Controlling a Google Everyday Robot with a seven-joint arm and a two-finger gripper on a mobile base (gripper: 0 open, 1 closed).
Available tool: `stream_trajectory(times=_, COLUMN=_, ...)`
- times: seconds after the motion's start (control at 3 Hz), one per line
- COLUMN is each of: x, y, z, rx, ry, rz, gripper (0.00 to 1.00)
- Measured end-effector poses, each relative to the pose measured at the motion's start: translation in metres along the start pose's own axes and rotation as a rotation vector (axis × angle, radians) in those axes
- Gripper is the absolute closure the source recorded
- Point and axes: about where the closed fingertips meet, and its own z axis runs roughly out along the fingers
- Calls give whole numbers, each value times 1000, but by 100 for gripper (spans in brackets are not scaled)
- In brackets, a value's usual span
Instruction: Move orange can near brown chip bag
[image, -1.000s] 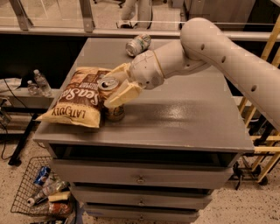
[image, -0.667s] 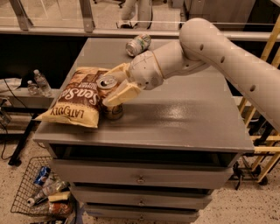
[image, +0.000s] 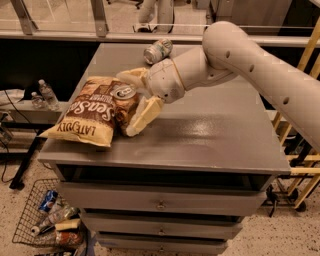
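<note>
At centre-left, the gripper has released the orange can right against the brown chip bag. Letting go here has left it upright, the crinkled bag nudging the can.

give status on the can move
Gripper open around orange can, against brown chip bag. Silver-green can far back, not in the way.

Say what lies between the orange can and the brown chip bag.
Nothing shows in the camera view: the orange can, released by the gripper, overlaps the edge of the brown chip bag.
</note>
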Motion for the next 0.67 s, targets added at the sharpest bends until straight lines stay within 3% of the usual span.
stream_trajectory(times=0.33, x=-2, y=-2, z=-13, rx=18, ry=26, rz=-5, gripper=0)
stream_trajectory(times=0.67, x=6, y=-6, z=-60, rx=89, ry=108, rz=8, gripper=0)
